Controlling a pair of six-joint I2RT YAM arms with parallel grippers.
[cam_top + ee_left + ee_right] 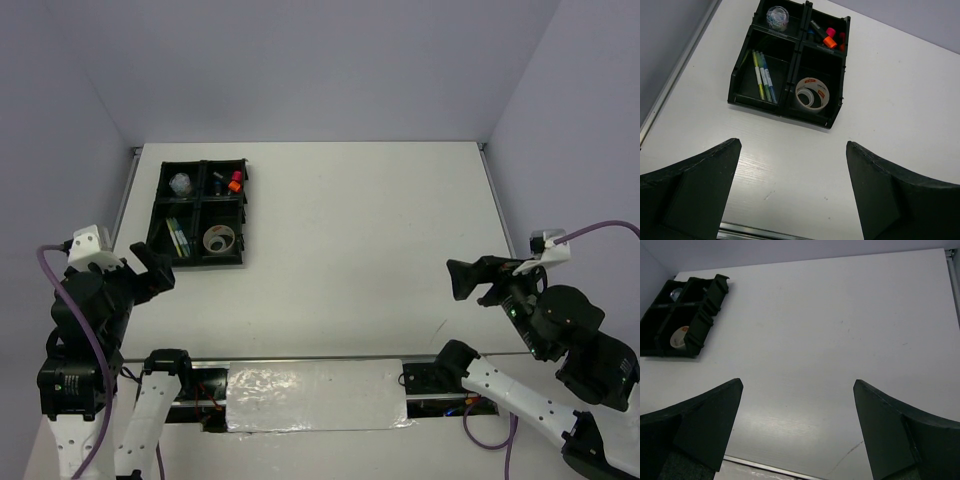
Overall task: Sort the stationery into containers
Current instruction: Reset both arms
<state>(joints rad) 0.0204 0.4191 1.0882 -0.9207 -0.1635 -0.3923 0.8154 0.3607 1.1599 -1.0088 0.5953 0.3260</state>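
Black four-compartment tray (793, 70) holds pens (762, 77), tape (812, 93), highlighters (829, 38), silvery piece (777, 16); left pincer (792, 144), right pincer (797, 382) both wide.

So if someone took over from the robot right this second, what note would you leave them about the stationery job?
Left gripper: open, empty, hovering short of the tray.
Right gripper: open, empty, far off to the tray's right.
The tray holds pens, a tape roll, highlighters and a small silvery round piece, one kind per compartment.
Done: the sorting looks finished.
Left: nothing visible outside the tray.
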